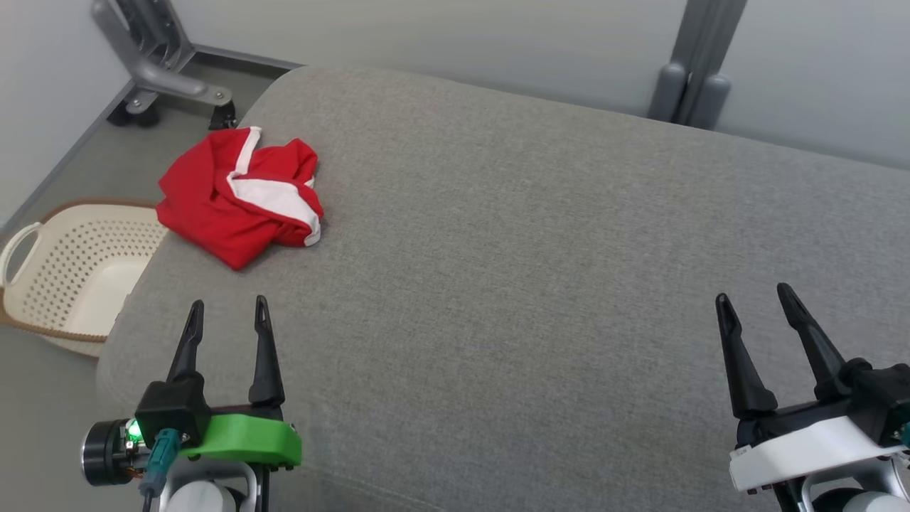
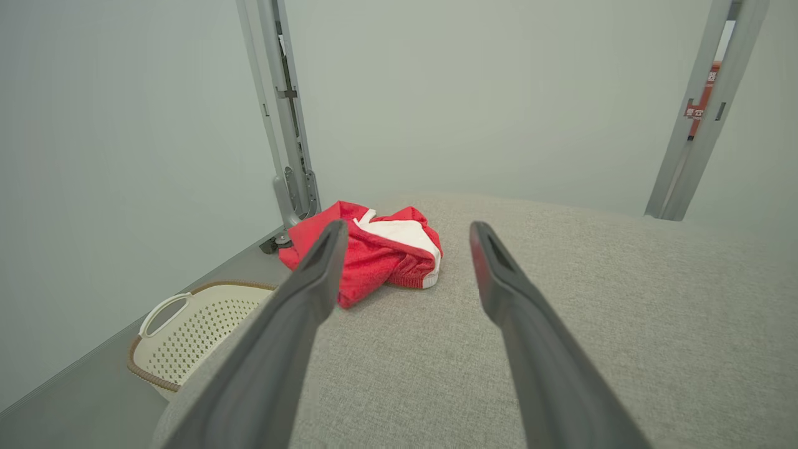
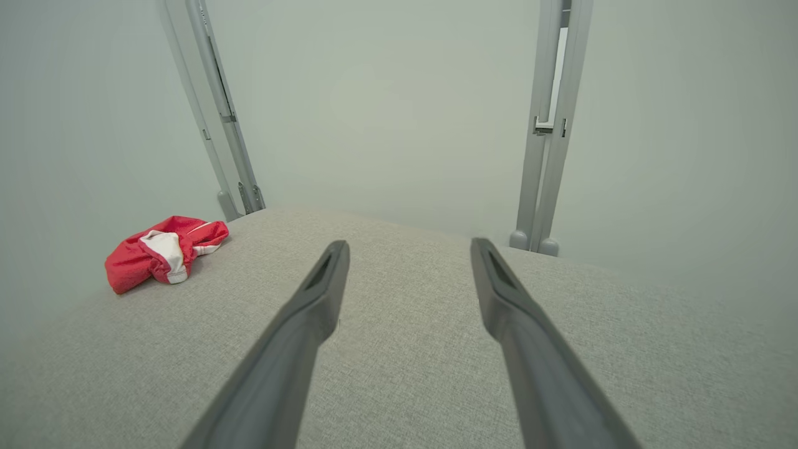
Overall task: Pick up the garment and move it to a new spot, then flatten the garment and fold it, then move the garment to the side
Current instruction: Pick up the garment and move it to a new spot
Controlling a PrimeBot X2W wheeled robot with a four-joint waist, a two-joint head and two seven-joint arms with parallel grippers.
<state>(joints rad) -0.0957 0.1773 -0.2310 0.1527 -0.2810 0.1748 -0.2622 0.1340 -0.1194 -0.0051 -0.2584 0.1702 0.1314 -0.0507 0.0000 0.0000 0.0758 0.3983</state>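
A crumpled red garment (image 1: 238,195) with white panels lies bunched near the far left corner of the grey cushioned surface (image 1: 540,270). My left gripper (image 1: 229,306) hovers open at the near left, short of the garment and holding nothing. In the left wrist view the garment (image 2: 374,252) lies ahead, between and beyond the open fingers of the left gripper (image 2: 408,229). At the near right my right gripper (image 1: 755,293) stands open and empty. The right wrist view has the garment (image 3: 162,251) far off to the left of the right gripper (image 3: 408,244).
A cream perforated laundry basket (image 1: 67,274) sits on the floor left of the surface, below its edge. A grey wheeled metal stand (image 1: 160,67) is at the far left corner, another grey post (image 1: 697,64) at the far edge. Pale walls enclose the area.
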